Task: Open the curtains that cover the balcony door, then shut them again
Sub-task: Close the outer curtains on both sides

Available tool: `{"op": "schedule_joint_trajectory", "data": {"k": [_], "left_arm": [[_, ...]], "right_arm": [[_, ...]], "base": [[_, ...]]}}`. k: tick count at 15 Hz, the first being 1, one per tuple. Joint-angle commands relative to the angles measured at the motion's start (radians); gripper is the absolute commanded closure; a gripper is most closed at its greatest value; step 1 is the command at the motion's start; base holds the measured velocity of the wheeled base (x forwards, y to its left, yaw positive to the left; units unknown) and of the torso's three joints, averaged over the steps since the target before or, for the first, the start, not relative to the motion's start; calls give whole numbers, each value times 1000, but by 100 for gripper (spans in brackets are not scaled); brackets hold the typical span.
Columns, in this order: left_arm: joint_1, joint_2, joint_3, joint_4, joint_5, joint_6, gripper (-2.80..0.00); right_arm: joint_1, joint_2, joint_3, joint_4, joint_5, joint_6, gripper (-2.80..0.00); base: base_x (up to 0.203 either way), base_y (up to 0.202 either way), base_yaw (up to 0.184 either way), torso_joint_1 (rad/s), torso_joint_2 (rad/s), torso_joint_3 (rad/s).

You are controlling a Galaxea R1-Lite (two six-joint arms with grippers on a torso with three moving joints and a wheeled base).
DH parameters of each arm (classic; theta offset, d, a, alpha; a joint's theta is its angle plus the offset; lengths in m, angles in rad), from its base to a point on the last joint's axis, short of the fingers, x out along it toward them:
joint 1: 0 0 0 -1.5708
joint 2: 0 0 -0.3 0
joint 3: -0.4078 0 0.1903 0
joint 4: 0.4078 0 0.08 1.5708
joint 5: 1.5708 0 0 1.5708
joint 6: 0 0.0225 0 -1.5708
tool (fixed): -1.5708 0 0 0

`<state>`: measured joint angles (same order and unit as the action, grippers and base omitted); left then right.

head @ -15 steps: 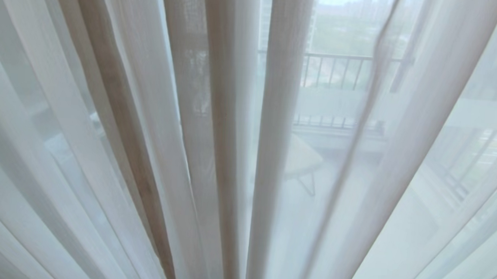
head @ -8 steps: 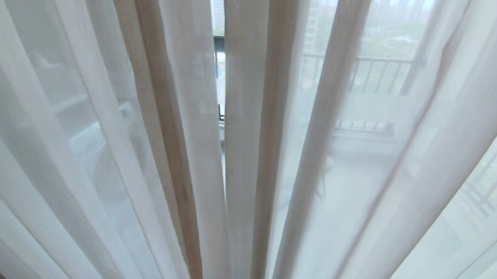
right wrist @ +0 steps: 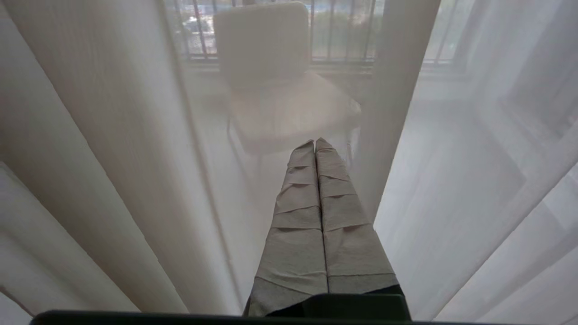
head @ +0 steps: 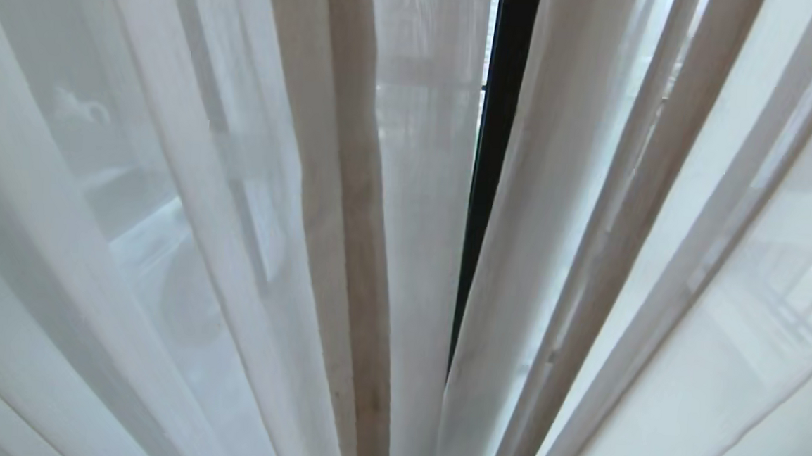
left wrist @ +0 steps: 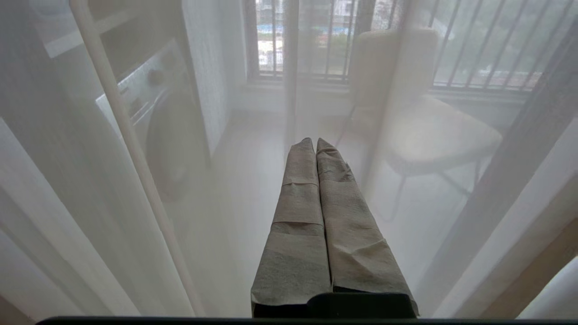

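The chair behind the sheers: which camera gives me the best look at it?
The left wrist view: the chair shows whole through the sheers, backrest, seat and legs. The right wrist view shows its backrest and seat, with the shut right hand covering the front edge. The head view shows only sheers, no chair.

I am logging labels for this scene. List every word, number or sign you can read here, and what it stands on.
None can be read.
Thin see-through white sheer curtains: no print.
White front-loading washing machine behind the sheer: panel marks too blurred to read.
Black door frame: no marks.
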<state>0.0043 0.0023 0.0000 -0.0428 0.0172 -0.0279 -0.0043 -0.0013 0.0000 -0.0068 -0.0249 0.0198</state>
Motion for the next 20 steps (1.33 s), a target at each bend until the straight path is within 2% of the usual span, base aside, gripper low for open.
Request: {"op": "schedule_joint_trajectory", "data": {"k": [1,20], "left_arm": [[2,-1,0,-2,0,-1,0],[2,-1,0,-2,1,-1,0]], "right_arm": [[1,1,0,1,-1,0,0],[1,1,0,1,-2,1,0]], "base": [[6,121,-1,0,0,2],[0,187,0,1,3,3]]}}
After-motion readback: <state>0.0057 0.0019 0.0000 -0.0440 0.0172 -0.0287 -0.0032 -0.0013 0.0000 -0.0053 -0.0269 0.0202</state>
